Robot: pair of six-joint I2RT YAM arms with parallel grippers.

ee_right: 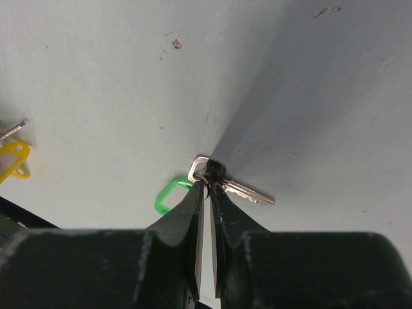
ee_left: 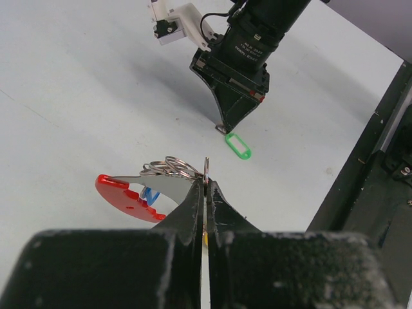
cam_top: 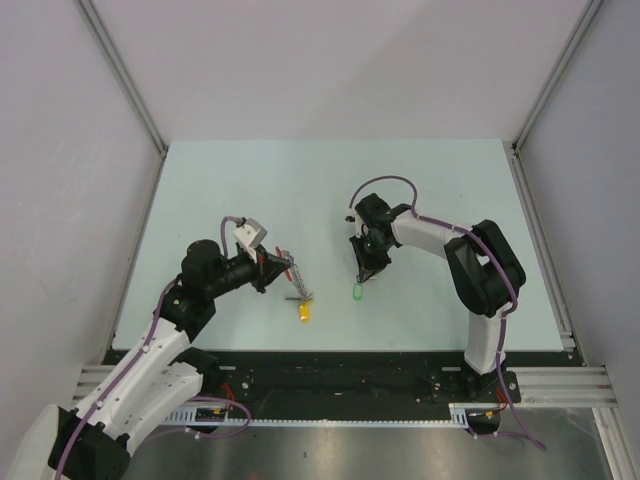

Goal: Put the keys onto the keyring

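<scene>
- Right gripper (ee_right: 206,187), nearly closed, pinches the key (ee_right: 241,188) by its head, right of the yellow tag (cam_top: 303,312); the blade points away from it.
- Left gripper (ee_left: 206,183) is clamped tight on the keyring (ee_left: 170,187), whose long axis ends at that tag.

In the right wrist view the key (ee_right: 239,187) has its head under the tips of the right gripper (ee_right: 206,183), so whether they pinch it is unclear. The green tag (ee_right: 168,196) runs behind that gripper, and the yellow tag (ee_right: 13,161) is cut by the left edge. In the left wrist view the red piece (ee_left: 122,193) of the keyring (ee_left: 168,168) sticks out to the left of the left gripper (ee_left: 206,183).
</scene>
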